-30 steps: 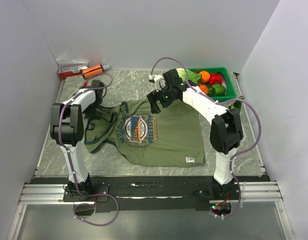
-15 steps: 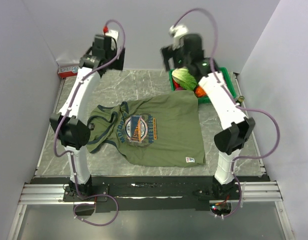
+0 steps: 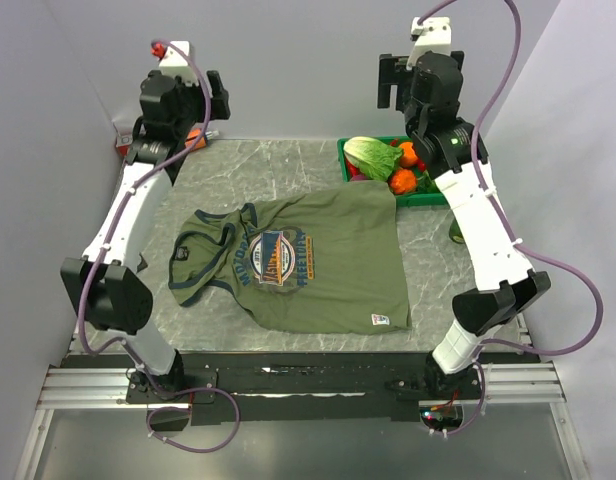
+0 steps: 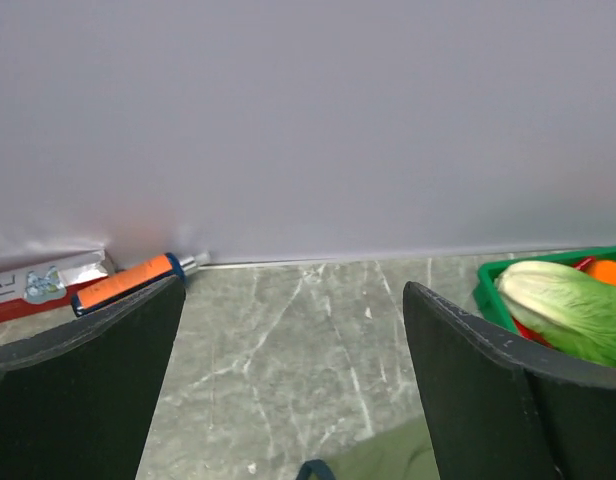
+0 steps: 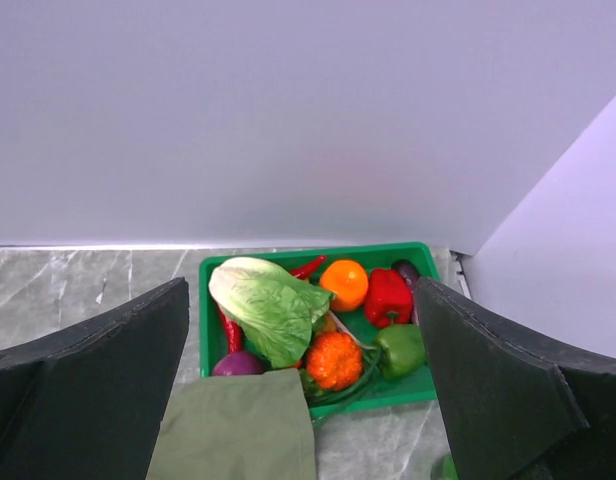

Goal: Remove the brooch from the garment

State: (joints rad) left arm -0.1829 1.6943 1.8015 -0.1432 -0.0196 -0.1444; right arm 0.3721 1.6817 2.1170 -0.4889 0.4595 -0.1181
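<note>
The olive-green T-shirt (image 3: pixel 328 262) lies mostly flat on the marble table, collar to the left, round chest print (image 3: pixel 276 258) in its middle, white hem label (image 3: pixel 382 321) at lower right. One corner shows in the right wrist view (image 5: pixel 238 430) and a collar edge in the left wrist view (image 4: pixel 388 462). A small dark thing, perhaps the brooch, shows at the shirt's left end. My left gripper (image 3: pixel 216 98) is raised high at the back left, open and empty. My right gripper (image 3: pixel 391 80) is raised high at the back right, open and empty.
A green tray (image 3: pixel 453 192) of toy vegetables stands at the back right, the shirt's corner overlapping its edge (image 5: pixel 206 300). An orange tube (image 4: pixel 123 284) and a red-white box (image 4: pixel 38 285) lie at the back left by the wall.
Both arms have risen from low over the shirt to high near the back wall. The shirt's left sleeve and collar area still lies bunched and folded.
</note>
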